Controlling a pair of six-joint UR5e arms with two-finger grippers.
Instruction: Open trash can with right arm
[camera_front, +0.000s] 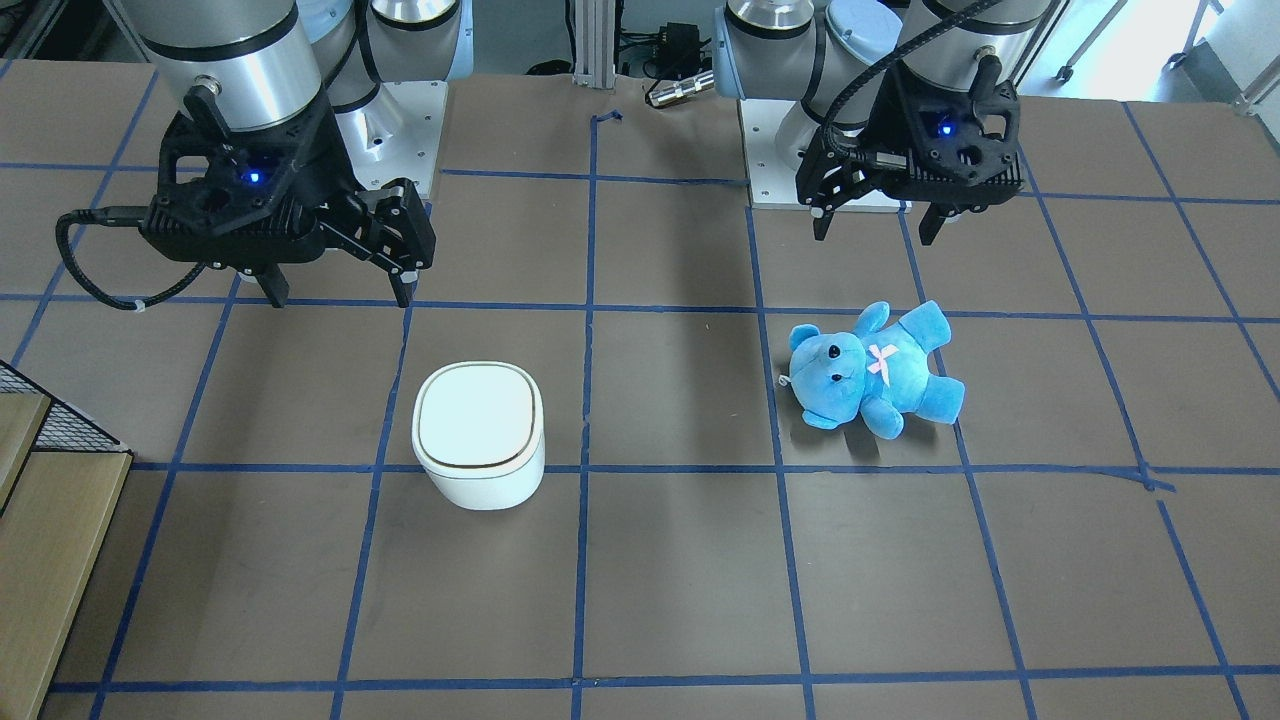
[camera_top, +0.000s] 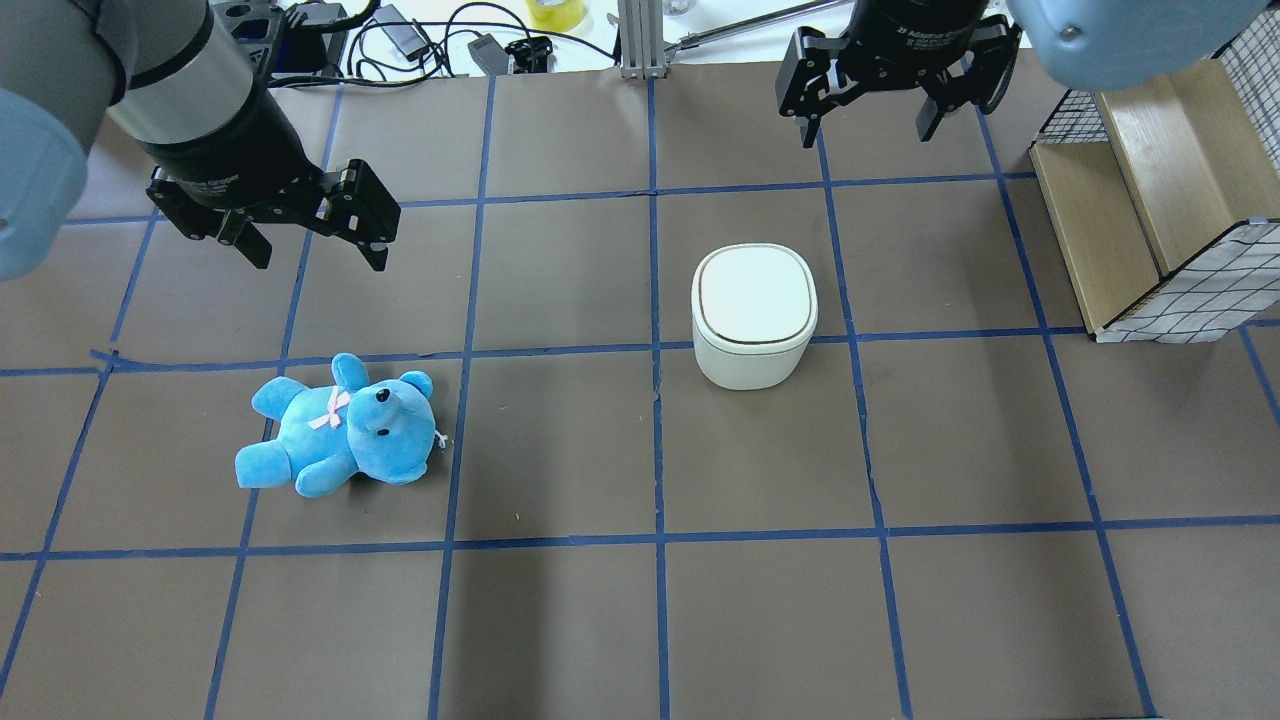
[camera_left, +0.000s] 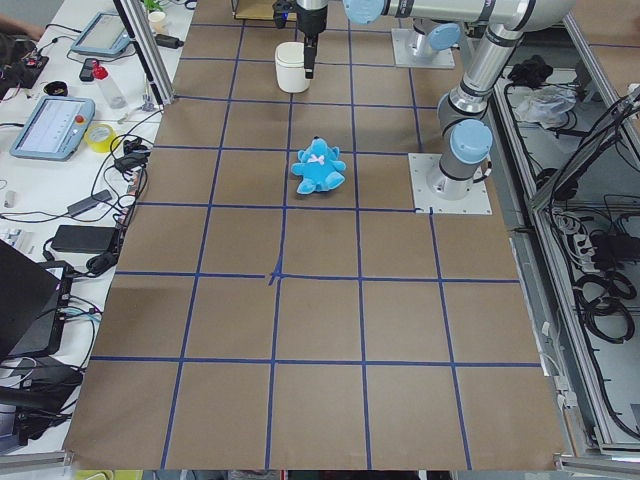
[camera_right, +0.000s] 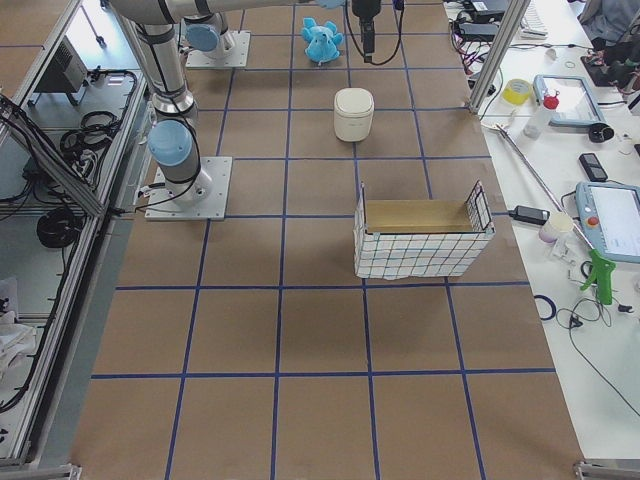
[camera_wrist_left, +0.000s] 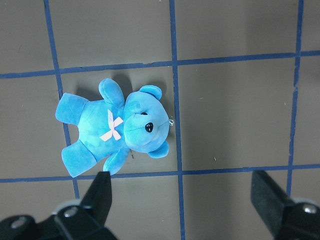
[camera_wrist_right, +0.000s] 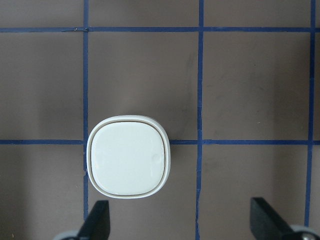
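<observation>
Front camera: the right gripper (camera_front: 338, 290) hangs above the table (camera_front: 680, 560), its fingers spread wide with nothing between them. The trash can (camera_front: 480, 435) stands at its 5 o'clock, lid down flat. The left gripper (camera_front: 875, 232) is spread wide too, with a blue teddy bear (camera_front: 870, 370) at its 6 o'clock.

Overhead: the trash can (camera_top: 753, 315) sits at 7 o'clock from the right gripper (camera_top: 865, 130), well apart from it.

Right wrist camera: the trash can (camera_wrist_right: 129, 157) sits toward 7 o'clock, untouched.

Left wrist camera: the teddy bear (camera_wrist_left: 115, 127) lies face up toward 9 o'clock.
</observation>
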